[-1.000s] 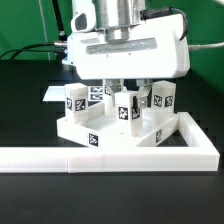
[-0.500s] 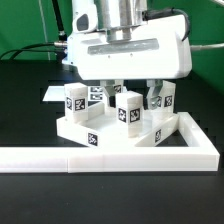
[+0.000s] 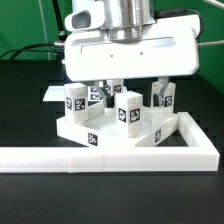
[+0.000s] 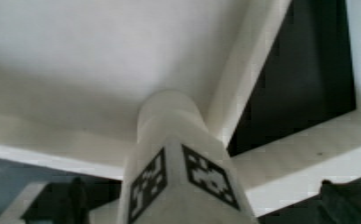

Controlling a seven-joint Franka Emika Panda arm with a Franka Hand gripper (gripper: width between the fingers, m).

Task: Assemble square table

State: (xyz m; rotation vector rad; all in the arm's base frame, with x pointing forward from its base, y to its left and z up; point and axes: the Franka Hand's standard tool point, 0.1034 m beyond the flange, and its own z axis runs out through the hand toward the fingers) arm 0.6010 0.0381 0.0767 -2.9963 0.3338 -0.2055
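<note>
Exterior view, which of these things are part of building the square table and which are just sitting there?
Part of the job:
- square table slab
- four tagged legs standing on it, for example the near leg
- end effector, open above them

Just there:
- L-shaped white barrier
- flat white marker board behind
- black table

Square table slab (image 3: 100,130): white plastic look, matt, smooth, faint sheen on the rim. Legs (image 3: 128,108): same white matt plastic, each with flat black-and-white printed tags that look like paper or stickers; in the wrist view a leg (image 4: 180,150) shows smooth faces with soft rounded edges. L-shaped barrier (image 3: 110,155): white, smooth, slightly glossy plastic. Counter (image 3: 110,195): black, matt, cloth-like, no glare. Gripper (image 3: 129,88) housing: white smooth moulded plastic, light sheen.
</note>
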